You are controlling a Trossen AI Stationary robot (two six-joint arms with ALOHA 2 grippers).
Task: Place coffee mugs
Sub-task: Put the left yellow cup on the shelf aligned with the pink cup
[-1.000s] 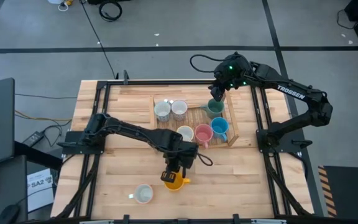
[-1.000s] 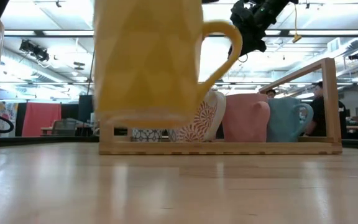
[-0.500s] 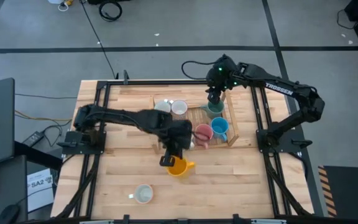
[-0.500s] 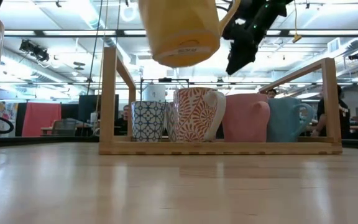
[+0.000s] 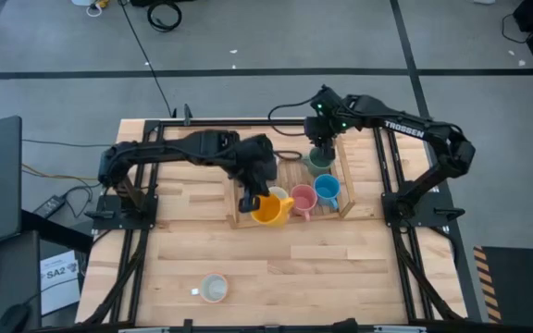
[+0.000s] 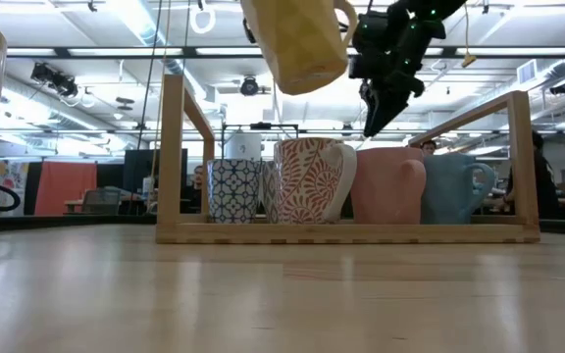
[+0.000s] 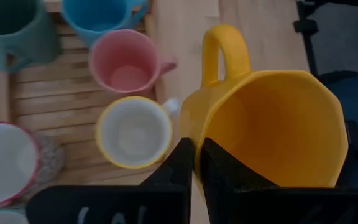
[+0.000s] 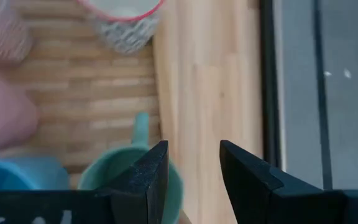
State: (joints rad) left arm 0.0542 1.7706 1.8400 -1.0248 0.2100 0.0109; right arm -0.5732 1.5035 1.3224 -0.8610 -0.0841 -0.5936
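Left gripper (image 7: 193, 163) is pinching the orange mug's (image 5: 267, 209) rim, holding it above the wooden tray's (image 5: 345, 185) front edge (base hidden). Right gripper (image 8: 193, 163), fingers parted, is hovering over the dark green mug (image 5: 319, 161).

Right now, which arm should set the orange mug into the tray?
Left. The left gripper is shut on the orange mug, held above the wooden tray by its front edge. The right gripper is open and empty over the green mug.
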